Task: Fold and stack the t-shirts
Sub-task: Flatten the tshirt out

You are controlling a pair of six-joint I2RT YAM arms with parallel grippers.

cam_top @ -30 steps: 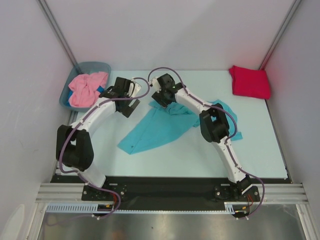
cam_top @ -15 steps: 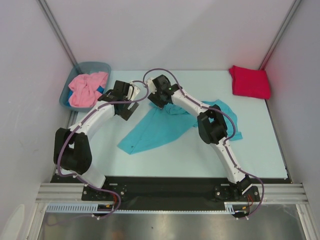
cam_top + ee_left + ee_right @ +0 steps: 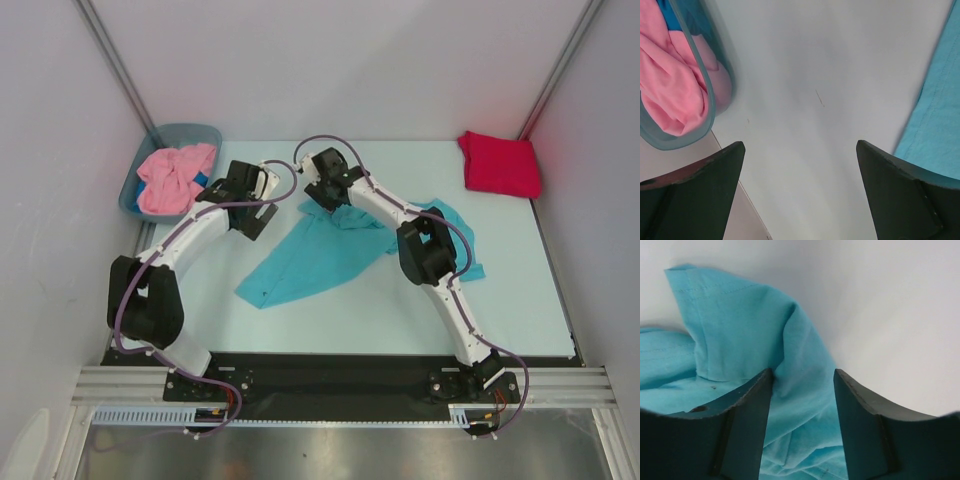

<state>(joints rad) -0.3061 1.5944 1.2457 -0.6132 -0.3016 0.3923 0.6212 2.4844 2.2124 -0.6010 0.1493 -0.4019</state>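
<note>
The turquoise t-shirt (image 3: pixel 330 255) lies crumpled and spread out on the table's middle. My right gripper (image 3: pixel 318 206) is down at its far left corner. In the right wrist view its jaws (image 3: pixel 803 372) stand apart on either side of a raised fold of the turquoise cloth (image 3: pixel 740 325), and the left finger touches that fold. My left gripper (image 3: pixel 267 197) hovers wide open and holds nothing, just left of the shirt's edge (image 3: pixel 940 120) over bare table (image 3: pixel 805 75). The crimson t-shirt (image 3: pixel 498 163) lies folded at the far right corner. The pink t-shirt (image 3: pixel 172 177) is bunched in the tub.
The grey-blue plastic tub (image 3: pixel 190 131) stands at the far left corner against the wall, close to my left gripper; its rim (image 3: pixel 709 95) shows in the left wrist view. White walls enclose the table on three sides.
My right gripper's jaws have narrowed around the turquoise fold and the wrist has shifted slightly. The left arm has barely moved.
</note>
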